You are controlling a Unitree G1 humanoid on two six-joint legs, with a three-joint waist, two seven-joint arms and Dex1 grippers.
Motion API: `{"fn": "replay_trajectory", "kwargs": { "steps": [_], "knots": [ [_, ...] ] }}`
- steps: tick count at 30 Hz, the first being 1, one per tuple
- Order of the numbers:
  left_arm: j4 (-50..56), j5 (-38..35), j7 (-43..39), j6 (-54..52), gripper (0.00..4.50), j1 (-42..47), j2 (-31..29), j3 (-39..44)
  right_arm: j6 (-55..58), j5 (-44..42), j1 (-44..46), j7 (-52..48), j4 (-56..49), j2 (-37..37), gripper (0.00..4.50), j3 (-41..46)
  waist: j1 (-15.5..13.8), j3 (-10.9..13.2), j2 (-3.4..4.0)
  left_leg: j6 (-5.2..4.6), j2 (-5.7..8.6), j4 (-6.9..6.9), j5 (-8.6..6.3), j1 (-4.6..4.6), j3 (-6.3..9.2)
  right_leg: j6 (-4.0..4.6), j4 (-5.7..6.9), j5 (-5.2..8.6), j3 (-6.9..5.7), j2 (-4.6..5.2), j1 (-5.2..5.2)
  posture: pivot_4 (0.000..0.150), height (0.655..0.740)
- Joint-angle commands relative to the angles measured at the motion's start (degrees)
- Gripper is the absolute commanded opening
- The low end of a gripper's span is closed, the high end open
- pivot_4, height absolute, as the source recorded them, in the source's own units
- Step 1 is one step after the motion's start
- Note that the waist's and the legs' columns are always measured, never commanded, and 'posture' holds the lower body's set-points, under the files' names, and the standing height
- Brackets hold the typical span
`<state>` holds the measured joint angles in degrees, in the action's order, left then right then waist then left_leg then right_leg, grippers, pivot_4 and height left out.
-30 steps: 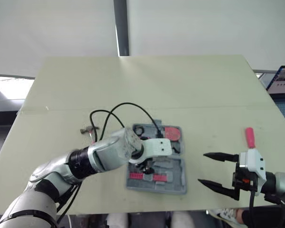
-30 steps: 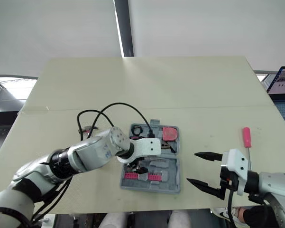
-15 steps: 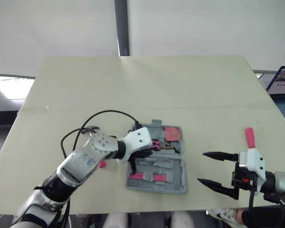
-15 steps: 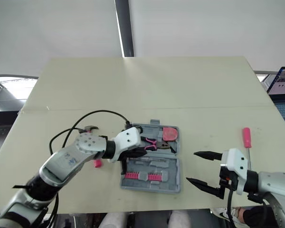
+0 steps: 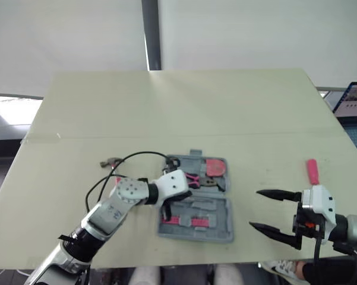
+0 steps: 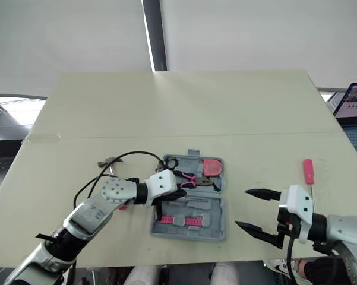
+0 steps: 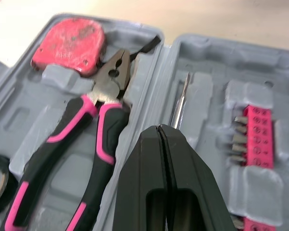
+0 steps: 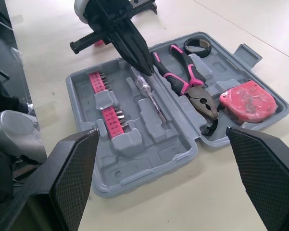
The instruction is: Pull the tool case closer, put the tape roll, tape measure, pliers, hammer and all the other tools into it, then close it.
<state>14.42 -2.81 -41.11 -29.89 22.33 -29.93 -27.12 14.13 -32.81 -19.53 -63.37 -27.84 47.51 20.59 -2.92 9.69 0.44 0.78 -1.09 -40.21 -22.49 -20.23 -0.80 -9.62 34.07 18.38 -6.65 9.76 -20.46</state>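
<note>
Lying on the left part of the tabletop (image 5: 166, 107), the hammer (image 6: 110, 163) sits outside the tool case (image 5: 223, 236), near its left side, partly crossed by the left arm's cable. Just right of it, the left tool (image 7: 159, 130) reaches in over the case's left edge with its two black fingers clenched together on nothing. Its tip is above the nearer half, close to a thin screwdriver (image 8: 149, 94) that lies in a moulded slot. Whether the tip touches that screwdriver cannot be told.

The case lies open and flat near the front middle of the tabletop. In its farther half, from left to right, are the black tape roll (image 8: 198, 45), the pliers (image 7: 81, 130) with pink and black handles, and the red tape measure (image 7: 69, 45), whose side is just beside the pliers' nose. The nearer half holds the thin screwdriver and a pink strip of bits (image 8: 108, 110).

Right of the case and well apart from it, the right tool (image 5: 255, 209) hovers near the tabletop's front edge, its fingers spread wide and empty, pointing toward the case. Behind it, a red-handled screwdriver (image 5: 312, 171) lies on the tabletop, outside the case. A laptop (image 5: 353, 98) shows at the far right edge.
</note>
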Motion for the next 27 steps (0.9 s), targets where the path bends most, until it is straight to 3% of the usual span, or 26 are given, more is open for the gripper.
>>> {"fn": "replay_trajectory", "kwargs": {
  "steps": [1, 27],
  "knots": [
    [-0.9, 2.3, -0.6, 1.7, 0.06, -0.1, -0.5, -0.3, 0.4, -1.1, -0.6, 0.4, -2.6, 0.2, 4.50, 1.8, 0.0, 0.0, 0.00, 0.00, 0.00, 0.00, 0.00, 0.00, 0.00, 0.00, 0.00, 0.00, 0.00, 0.00, 0.00, 0.150, 0.7373],
    [-3.1, 6.7, -3.5, 1.3, 0.06, -1.7, 1.7, -2.4, 1.2, -1.4, -3.6, 1.2, -4.6, -0.4, 4.50, 3.7, -0.1, 0.0, 0.01, 0.00, 0.00, 0.00, 0.00, 0.00, 0.00, 0.00, 0.00, 0.00, 0.00, 0.00, 0.01, 0.150, 0.7373]
  ]
}}
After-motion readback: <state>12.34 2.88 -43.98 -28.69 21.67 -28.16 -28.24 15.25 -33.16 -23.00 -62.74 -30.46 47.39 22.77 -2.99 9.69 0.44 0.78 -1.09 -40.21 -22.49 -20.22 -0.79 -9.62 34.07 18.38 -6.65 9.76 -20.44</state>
